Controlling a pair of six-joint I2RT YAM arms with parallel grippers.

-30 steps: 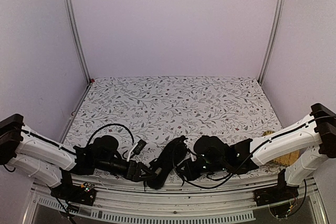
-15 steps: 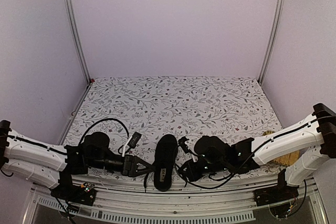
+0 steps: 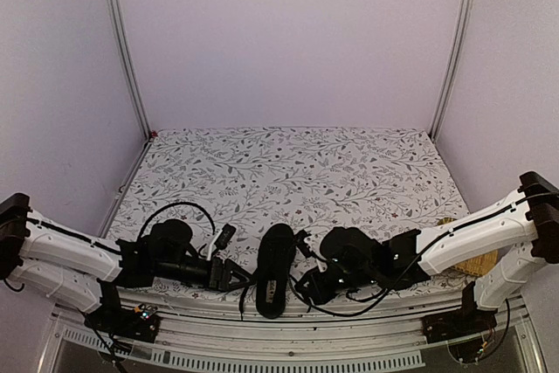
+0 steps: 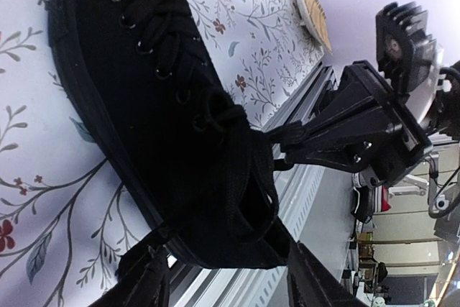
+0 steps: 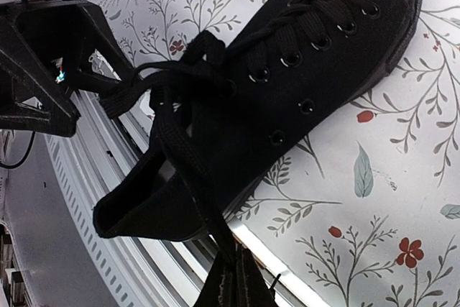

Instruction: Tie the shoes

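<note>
The black shoe [image 3: 273, 261] lies on the flowered cloth between my two grippers, toe pointing away and heel over the front edge. In the left wrist view the shoe [image 4: 165, 106] fills the middle. My left gripper [image 4: 226, 260] stands open with both fingers on the left side of the heel. In the top view the left gripper [image 3: 239, 279] sits at the shoe's left side. My right gripper [image 5: 238, 271] is shut on a black lace [image 5: 183, 156] that runs taut from the shoe [image 5: 287, 91] to its fingertips. The right gripper [image 3: 307, 288] sits low at the shoe's right side.
A metal rail [image 3: 288, 328] runs along the table's front edge, right under the shoe's heel. A woven straw disc [image 3: 472, 261] lies at the right edge by the right arm. White walls with frame posts close in the sides and back.
The shoe was skewed between the grippers a second ago and now lies straight. My left gripper backed off left, came back to the heel, and its jaws narrowed. The right gripper stayed shut.
</note>
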